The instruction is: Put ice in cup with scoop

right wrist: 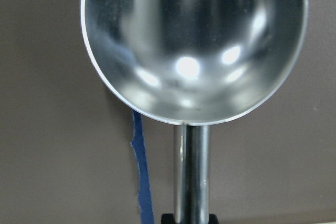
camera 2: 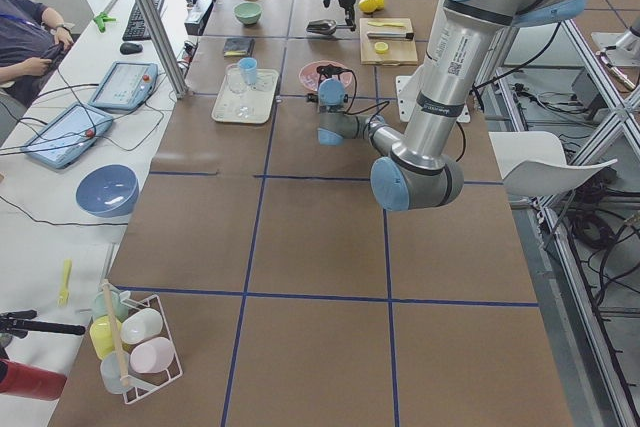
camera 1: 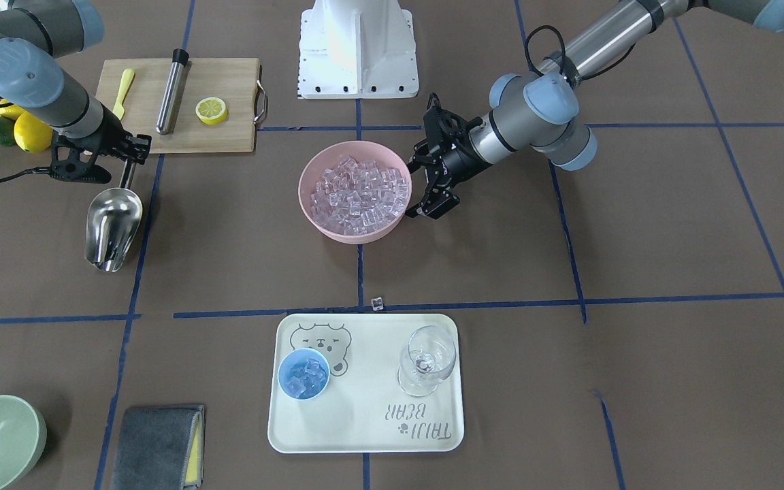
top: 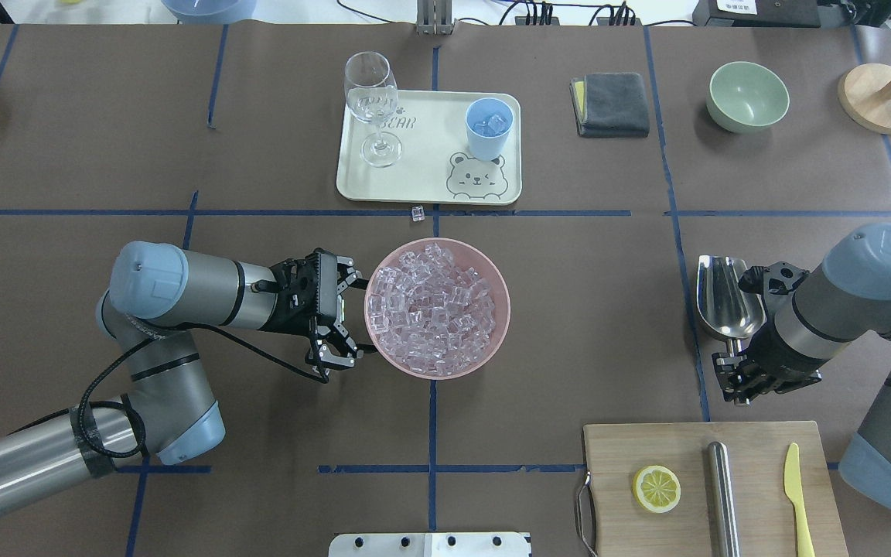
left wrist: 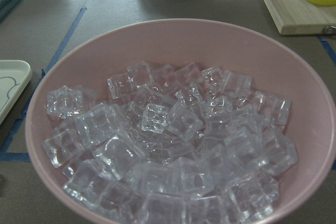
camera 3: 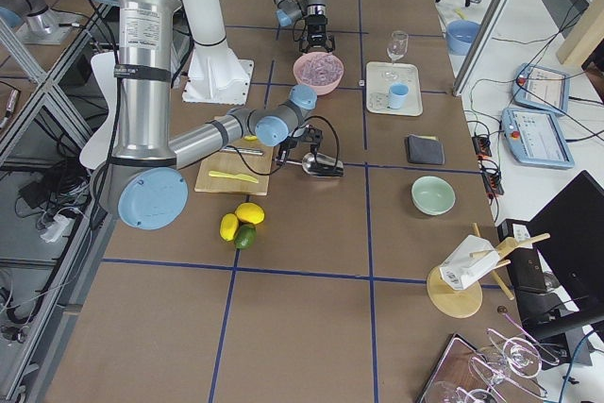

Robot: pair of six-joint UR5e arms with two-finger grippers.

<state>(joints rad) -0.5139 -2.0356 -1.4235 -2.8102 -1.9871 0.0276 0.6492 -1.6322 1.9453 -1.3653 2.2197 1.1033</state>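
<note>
Here, scoop (camera 1: 113,228) handle in right gripper (camera 1: 131,167)

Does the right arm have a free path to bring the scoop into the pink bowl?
Probably yes: nothing stands between the scoop and the bowl, and the left gripper sits open at the bowl's opposite side, not over the ice.

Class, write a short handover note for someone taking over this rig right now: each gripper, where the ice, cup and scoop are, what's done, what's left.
Left gripper: open, beside the pink bowl, holding nothing.
Right gripper: opening around the scoop handle; scoop empty, away from the bowl.
Ice fills the pink bowl; the cup on the tray holds a few cubes; a stray cube lies beside the tray.
Done: some ice in cup. Left: probably more scoops, if a fuller cup is wanted.
</note>
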